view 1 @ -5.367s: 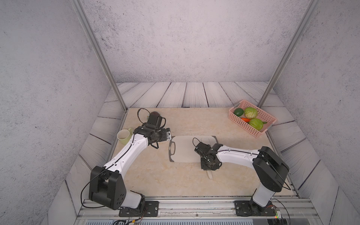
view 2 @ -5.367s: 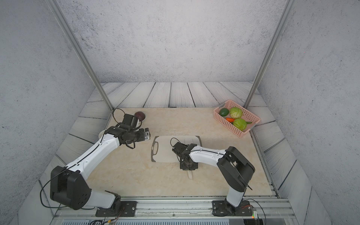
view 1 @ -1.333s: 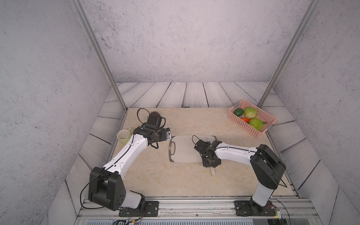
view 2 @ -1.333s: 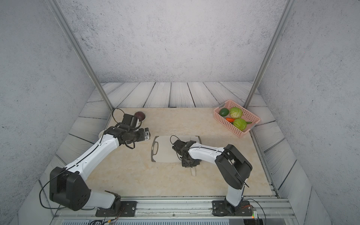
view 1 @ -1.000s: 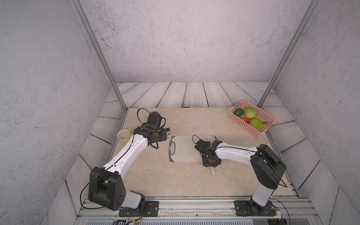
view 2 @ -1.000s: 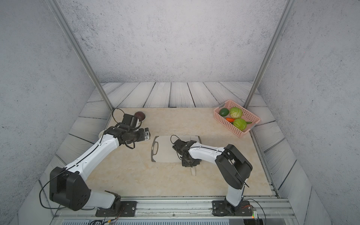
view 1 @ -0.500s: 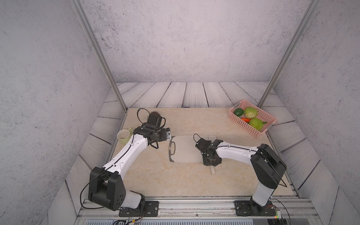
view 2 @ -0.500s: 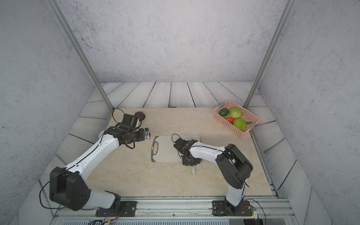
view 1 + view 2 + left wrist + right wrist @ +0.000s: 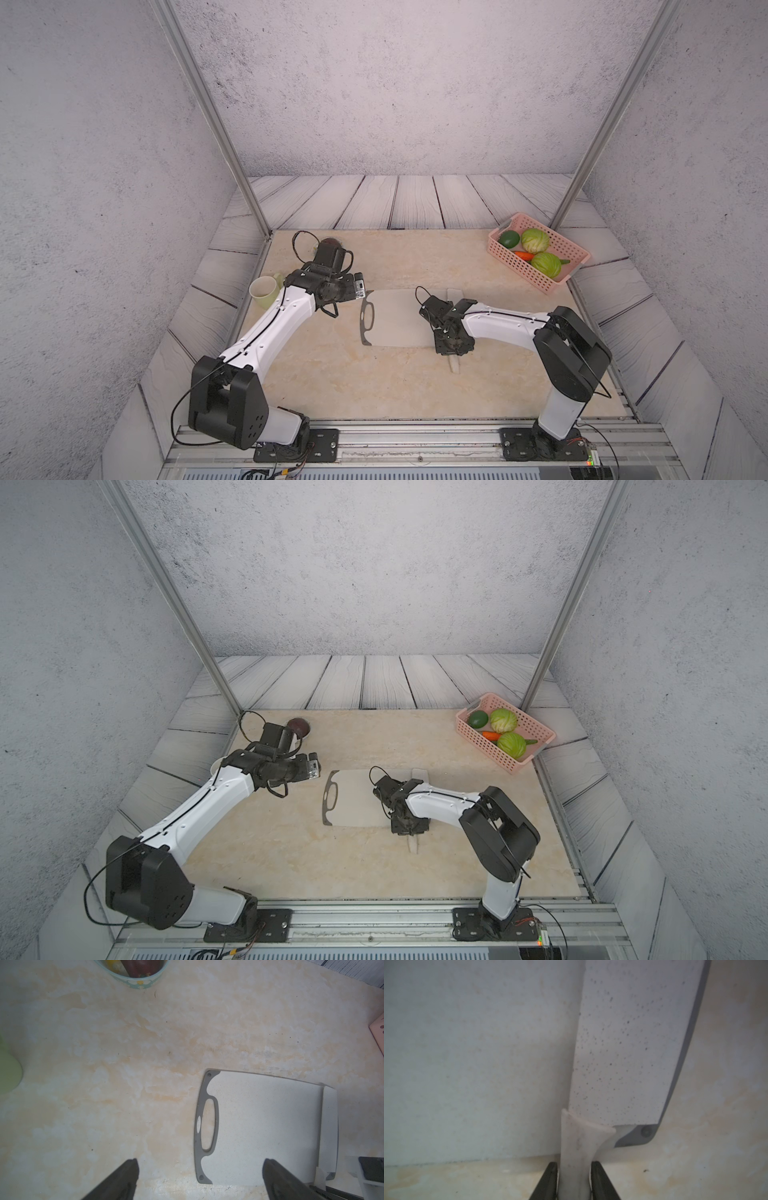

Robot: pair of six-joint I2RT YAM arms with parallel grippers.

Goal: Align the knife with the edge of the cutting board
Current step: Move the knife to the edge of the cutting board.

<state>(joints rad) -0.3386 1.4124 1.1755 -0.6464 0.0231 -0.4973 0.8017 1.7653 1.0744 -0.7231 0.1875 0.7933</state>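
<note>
knife [image 9: 623, 1043] shifted along cutting board [image 9: 477, 1064] end | blade speckled off-white | handle cream

The knife [image 9: 623, 1043] and right gripper [image 9: 451, 348] slightly farther right now, blade along the cutting board [image 9: 395, 320] edge.

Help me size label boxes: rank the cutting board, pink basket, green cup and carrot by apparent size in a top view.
Largest, too close to rank: cutting board (partly hidden by the right arm) and pink basket.
Then green cup.
Smallest: carrot.
</note>
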